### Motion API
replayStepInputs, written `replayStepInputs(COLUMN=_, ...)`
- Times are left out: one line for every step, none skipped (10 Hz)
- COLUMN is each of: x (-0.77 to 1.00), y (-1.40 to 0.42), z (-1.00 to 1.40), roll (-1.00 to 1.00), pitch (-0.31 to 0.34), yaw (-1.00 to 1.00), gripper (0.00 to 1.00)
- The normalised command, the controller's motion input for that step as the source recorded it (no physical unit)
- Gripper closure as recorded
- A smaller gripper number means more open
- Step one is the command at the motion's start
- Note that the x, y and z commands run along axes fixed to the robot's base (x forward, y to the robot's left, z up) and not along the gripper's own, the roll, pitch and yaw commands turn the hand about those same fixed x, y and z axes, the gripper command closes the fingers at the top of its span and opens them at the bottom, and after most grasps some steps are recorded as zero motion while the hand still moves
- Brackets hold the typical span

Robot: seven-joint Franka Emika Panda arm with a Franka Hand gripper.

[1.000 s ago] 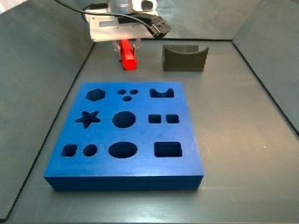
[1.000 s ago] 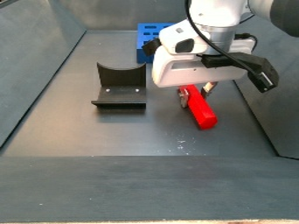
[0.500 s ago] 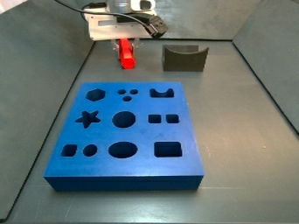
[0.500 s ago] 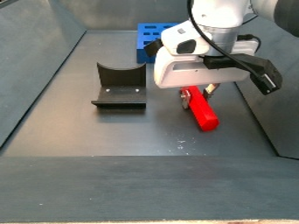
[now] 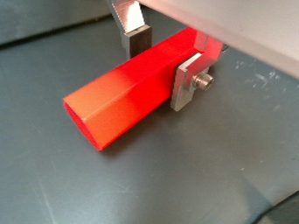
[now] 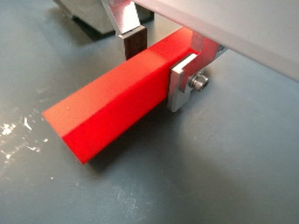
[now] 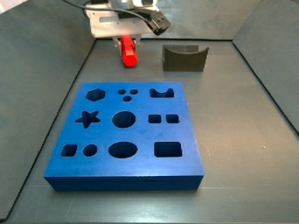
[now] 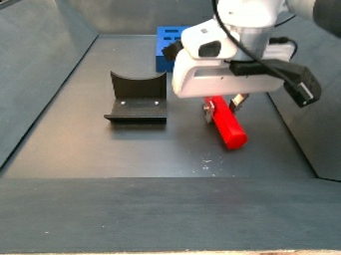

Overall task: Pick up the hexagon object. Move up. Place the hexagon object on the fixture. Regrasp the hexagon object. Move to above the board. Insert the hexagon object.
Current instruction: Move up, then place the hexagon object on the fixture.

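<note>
red hexagon object clamped between closed end effector fingers

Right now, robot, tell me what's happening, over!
Gripper low by the far wall, fingers closed on the red hexagon object. Bar lifting off the floor or not: cannot tell. Fixture free, path unblocked.

White boxy tool housing, black cables, flat silver fingers with dark pads, one screw.

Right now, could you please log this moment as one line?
phase: pick up | claw: closed on hexagon object | bar: low over floor | fixture: empty | board: no insert yet
</note>
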Motion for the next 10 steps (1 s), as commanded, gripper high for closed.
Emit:
replayStepInputs(x=-0.08, y=-0.02, z=0.70, roll=-0.01, pitch=0.045, yaw=0.03, gripper=1.00)
replayStepInputs(x=-0.05, y=-0.01, z=0.55, roll=0.00, pitch=0.045, yaw=0.03, gripper=1.00)
replayStepInputs(x=-0.04, y=0.00, z=0.46, roll=0.00, pitch=0.048, yaw=0.02, gripper=1.00)
replayStepInputs(x=-0.02, y=0.00, z=0.26, roll=0.01, pitch=0.052, yaw=0.02, gripper=1.00)
replayStepInputs(x=0.00, y=0.00, z=1.00, roll=0.00, pitch=0.000, yaw=0.00, gripper=1.00)
replayStepInputs(x=0.00, y=0.00, z=1.00, roll=0.01, pitch=-0.004, yaw=0.00, gripper=1.00)
replayStepInputs(x=0.00, y=0.00, z=1.00, roll=0.00, pitch=0.011, yaw=-0.01, gripper=1.00)
replayStepInputs(x=-0.01, y=0.00, z=1.00, roll=0.01, pitch=0.021, yaw=-0.01, gripper=1.00)
replayStepInputs(x=-0.01, y=0.00, z=1.00, roll=0.01, pitch=0.031, yaw=-0.01, gripper=1.00)
replayStepInputs(x=-0.02, y=0.01, z=1.00, roll=0.02, pitch=0.038, yaw=-0.01, gripper=1.00)
